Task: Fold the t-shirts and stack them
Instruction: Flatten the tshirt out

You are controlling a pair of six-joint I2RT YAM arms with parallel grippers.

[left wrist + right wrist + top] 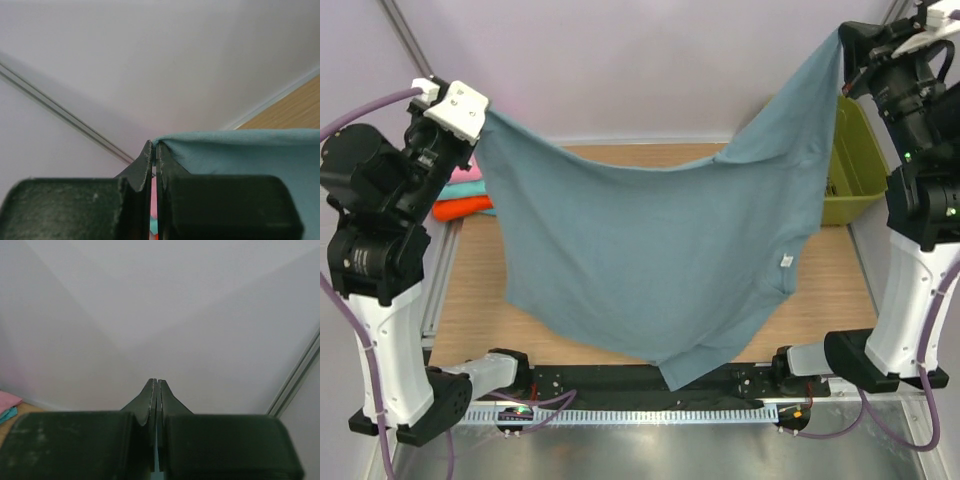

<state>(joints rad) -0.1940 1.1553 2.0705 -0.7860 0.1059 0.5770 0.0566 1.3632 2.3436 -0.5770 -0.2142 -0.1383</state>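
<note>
Slate t-shirt [640,250] hangs crosswise between left end effector [155,148] and right end effector [156,383].

The table [840,290] has a light wooden top. Its middle section is hidden from view; bare wood shows along the far edge and on the right.

At the far left edge lies a pile of folded cloth: pink t-shirt [468,172], teal t-shirt [472,189] and orange t-shirt [460,208], touching one another.

An olive-green basket [855,165] stands at the far right corner.
</note>
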